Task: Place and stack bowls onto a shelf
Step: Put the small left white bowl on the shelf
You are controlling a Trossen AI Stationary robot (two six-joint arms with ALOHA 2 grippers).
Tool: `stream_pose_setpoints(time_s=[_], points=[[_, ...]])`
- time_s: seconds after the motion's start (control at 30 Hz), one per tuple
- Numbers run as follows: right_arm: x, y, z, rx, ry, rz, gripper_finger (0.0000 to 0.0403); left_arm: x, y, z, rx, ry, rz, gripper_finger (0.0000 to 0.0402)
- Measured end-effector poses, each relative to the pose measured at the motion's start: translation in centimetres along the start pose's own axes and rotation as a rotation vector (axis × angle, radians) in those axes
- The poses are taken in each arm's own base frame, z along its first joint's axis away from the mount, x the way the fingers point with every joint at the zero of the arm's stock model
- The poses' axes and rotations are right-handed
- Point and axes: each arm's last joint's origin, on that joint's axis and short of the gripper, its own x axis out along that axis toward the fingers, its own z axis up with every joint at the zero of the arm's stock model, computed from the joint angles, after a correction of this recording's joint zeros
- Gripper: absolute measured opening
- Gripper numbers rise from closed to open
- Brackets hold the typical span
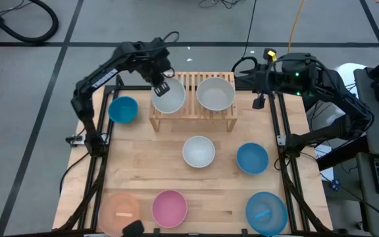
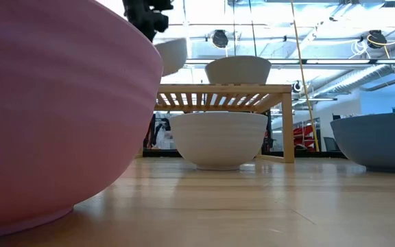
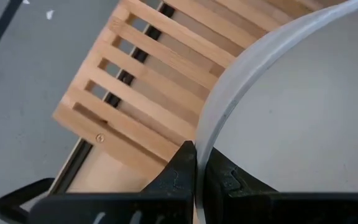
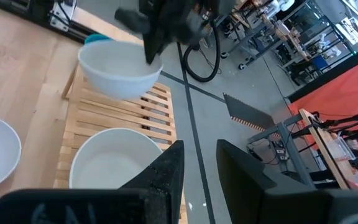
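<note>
My left gripper [image 1: 162, 85] is shut on a pale grey bowl [image 1: 169, 97] above the left half of the light-wood slatted shelf [image 1: 193, 112]. The bowl also shows in the low view [image 2: 173, 55] and in the right wrist view [image 4: 118, 68]. A white bowl [image 1: 216, 93] stands by its base on the right half of the shelf top [image 2: 237, 69]. My right gripper [image 4: 199, 154] is open and empty at the shelf's far right, beside that white bowl [image 4: 114, 163]. My left gripper pinches the pale grey bowl's rim [image 3: 205, 140] on the bowl's far left side, one finger [image 3: 178, 169] outside the wall and one inside. The fingers come from above, pointing down. The bowl hangs tilted, lifted clear of the shelf top.
On the table stand a blue bowl [image 1: 123, 108] left of the shelf, a white bowl [image 1: 198, 151] in front of it, two blue bowls [image 1: 252, 158] [image 1: 266, 212] at the right, and a pink [image 1: 170, 207] and a peach bowl [image 1: 119, 212] at the near edge.
</note>
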Motion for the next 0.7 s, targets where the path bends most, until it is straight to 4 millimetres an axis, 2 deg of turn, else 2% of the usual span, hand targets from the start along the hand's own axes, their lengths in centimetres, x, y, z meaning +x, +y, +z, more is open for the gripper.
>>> stream_pose_setpoints(time_s=[0.13, 0.3, 0.53, 0.7], points=[[-0.7, -0.1, -0.1, 0.013, -0.015, -0.007, 0.0089, 1.9, 0.3, 0.7, 0.028, 0.043, -0.002, 0.0005], [-1.1, -0.2, -0.2, 0.015, -0.023, -0.013, 0.0089, 3.2, 0.9, 1.0, 0.048, 0.070, -0.005, 0.0005], [-1.1, -0.2, -0.2, 0.007, -0.022, -0.012, 0.0089, 3.5, 2.3, 1.3, 0.020, 0.050, 0.007, 0.0005], [-1.1, -0.2, -0.2, 0.006, -0.023, -0.012, 0.0089, 3.5, 2.2, 1.2, 0.061, 0.059, 0.011, 0.0019]])
